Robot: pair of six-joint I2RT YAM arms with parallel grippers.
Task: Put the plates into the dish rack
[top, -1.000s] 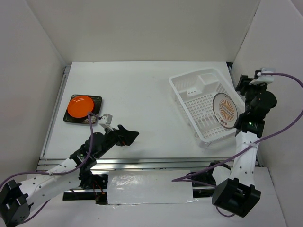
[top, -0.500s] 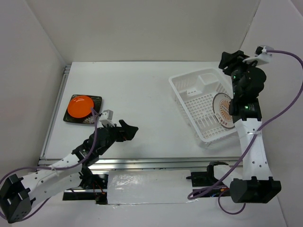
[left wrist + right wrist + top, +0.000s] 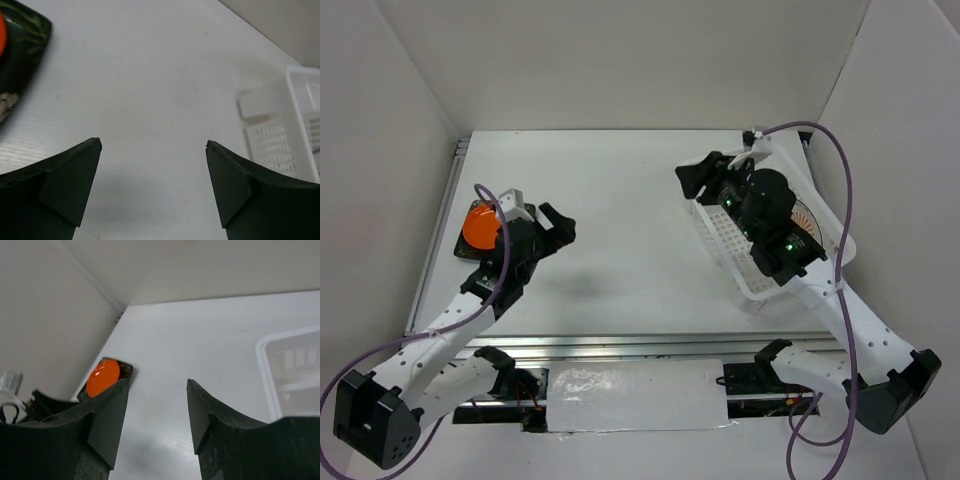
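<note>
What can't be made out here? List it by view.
- Top view: the sunburst plate in the dish rack is mostly hidden by the right arm; how it sits is unclear.
- Top view: the dark square plate lies mostly under the orange plate and the left arm.
- Left wrist view: the left edge cuts off both.

Robot lab test cell, not a home kitchen; bare white surface boxed in on three sides by plain white panel walls; aluminium rail along the near edge; left arm and right arm mounted there; purple cables looping loose overhead.
</note>
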